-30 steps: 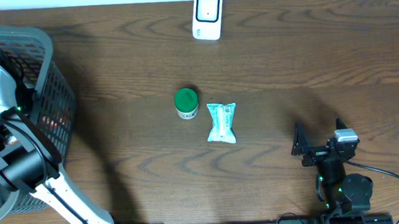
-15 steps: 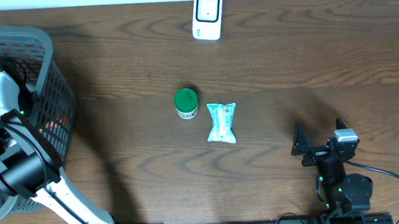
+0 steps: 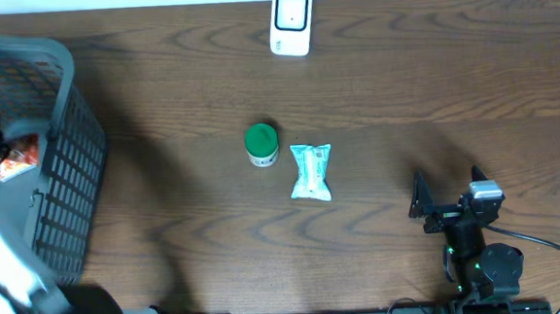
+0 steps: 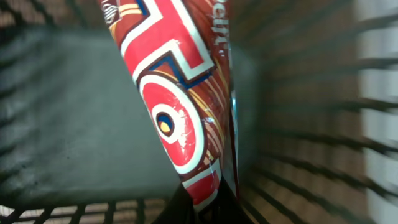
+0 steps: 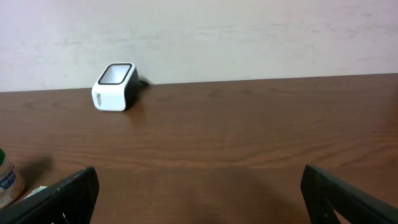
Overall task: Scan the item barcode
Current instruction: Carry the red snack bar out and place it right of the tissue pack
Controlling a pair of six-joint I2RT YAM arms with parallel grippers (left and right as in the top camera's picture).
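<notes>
A red snack packet with white and blue markings fills the left wrist view, and my left gripper is shut on its lower end. From overhead the packet shows orange-red over the grey basket at the far left, with the left arm blurred around it. No barcode shows on the packet. The white scanner stands at the table's back edge, also seen as the scanner in the right wrist view. My right gripper rests open at the front right, nothing between its fingers.
A green-lidded jar and a teal-and-white pouch lie side by side mid-table. The basket's mesh walls surround the packet closely. A pale wall runs behind the scanner.
My left gripper went from open to shut on the red packet inside the basket, and the left arm has shifted with it, now blurred. The right arm has not moved.
</notes>
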